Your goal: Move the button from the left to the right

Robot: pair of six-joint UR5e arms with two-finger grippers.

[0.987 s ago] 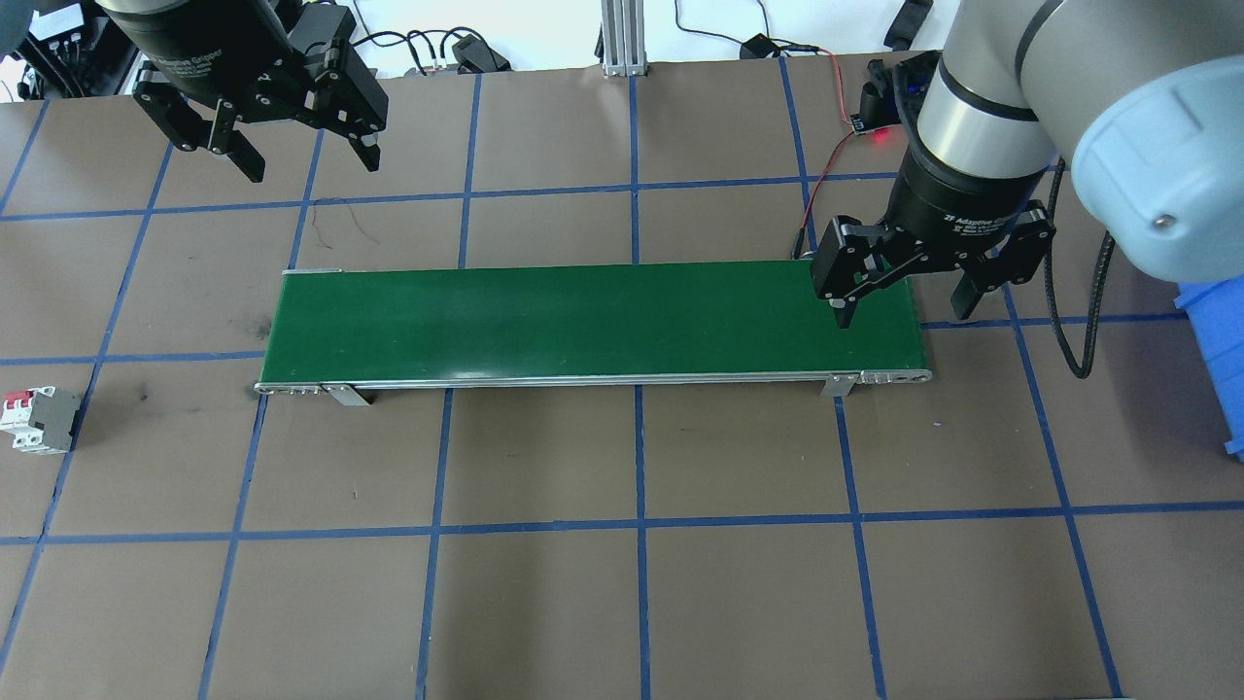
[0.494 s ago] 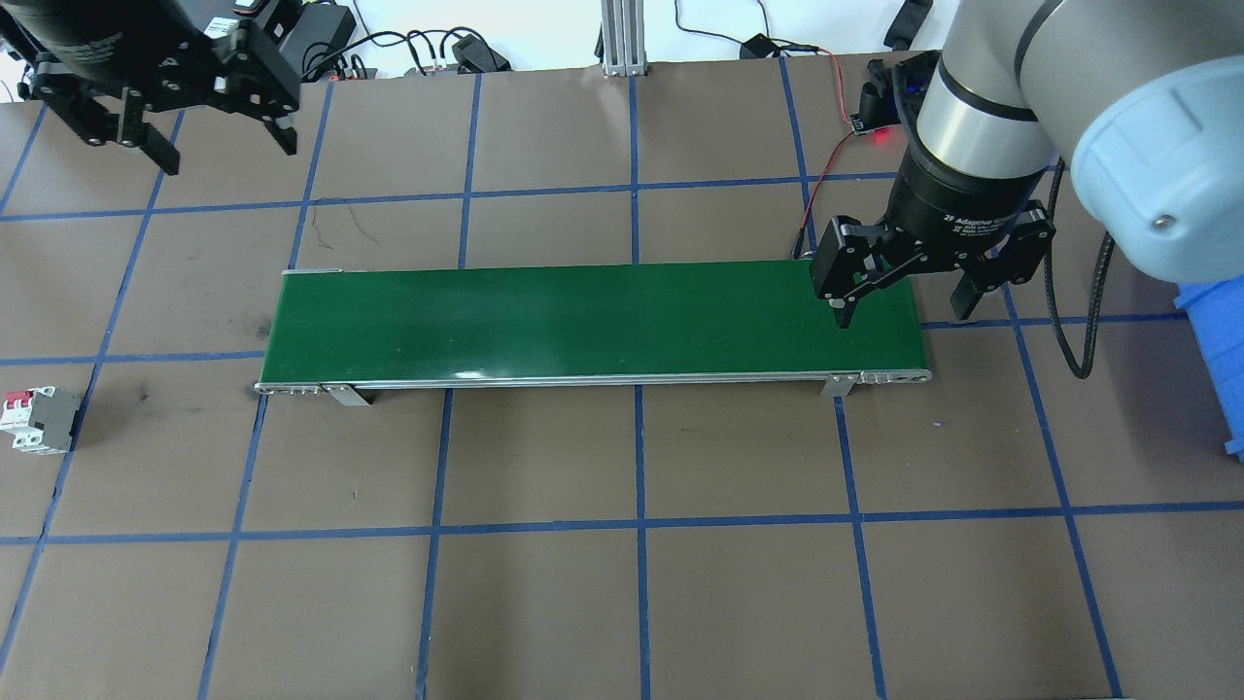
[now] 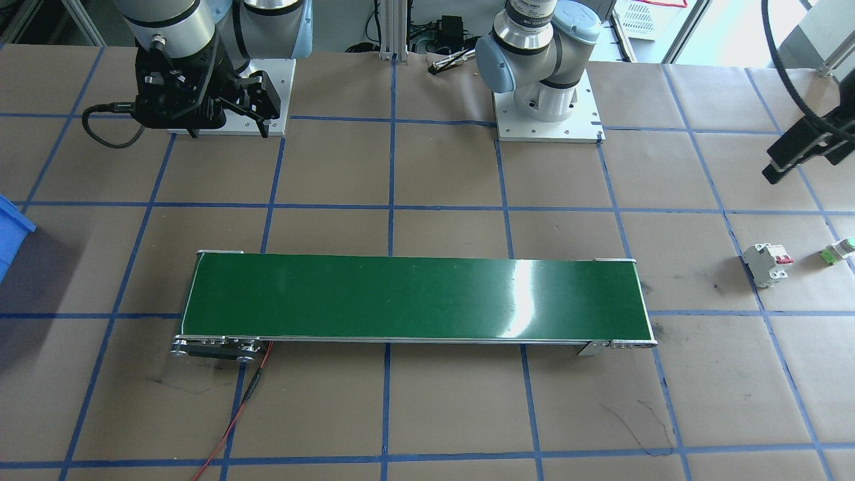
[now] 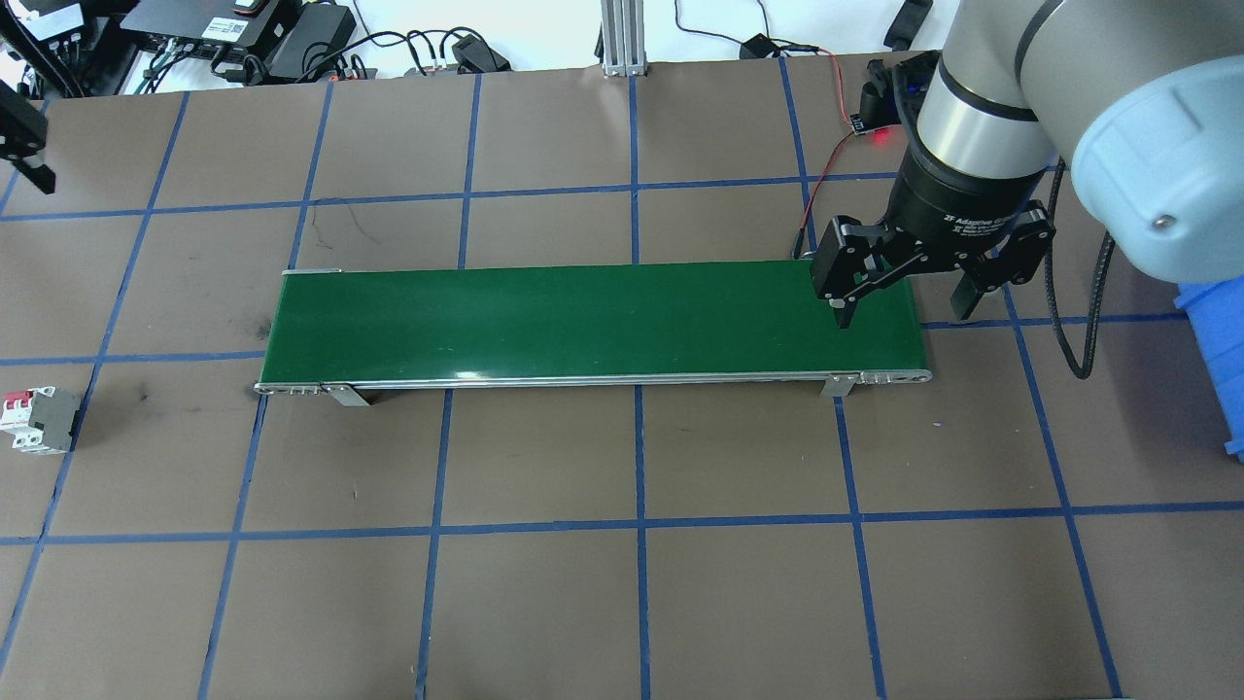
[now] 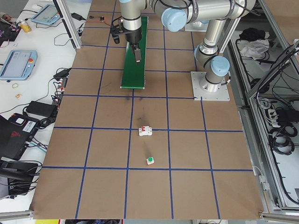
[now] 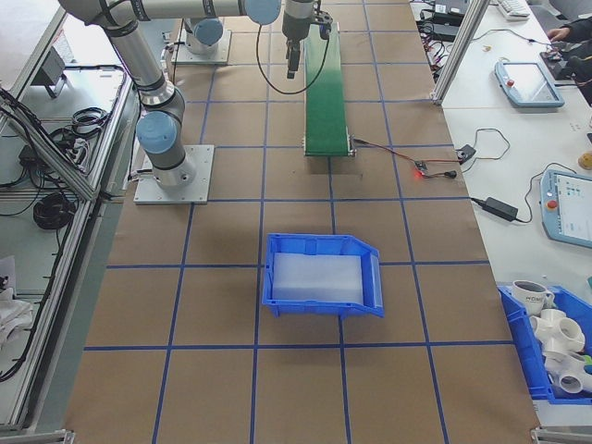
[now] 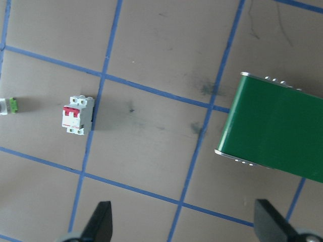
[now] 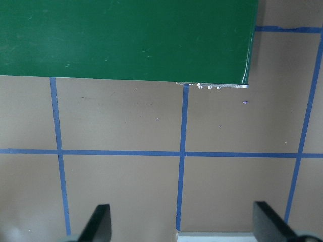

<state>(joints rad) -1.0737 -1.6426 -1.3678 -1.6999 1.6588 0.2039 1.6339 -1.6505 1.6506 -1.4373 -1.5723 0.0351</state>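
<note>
Button [image 3: 840, 252] is sitting on the brown table [image 3: 427, 414] at the far right of the front view, just beside the white breaker [image 3: 767, 264] and touching nothing. Left gripper [image 7: 182, 222] is hanging open between the breaker and the conveyor, while right gripper [image 4: 904, 301] is hovering open over the table robot-side of the green conveyor [image 4: 593, 321]

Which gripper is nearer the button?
Left. The left gripper hangs on the belt's side of the button; the right gripper is robot-side of the belt's far end.
</note>
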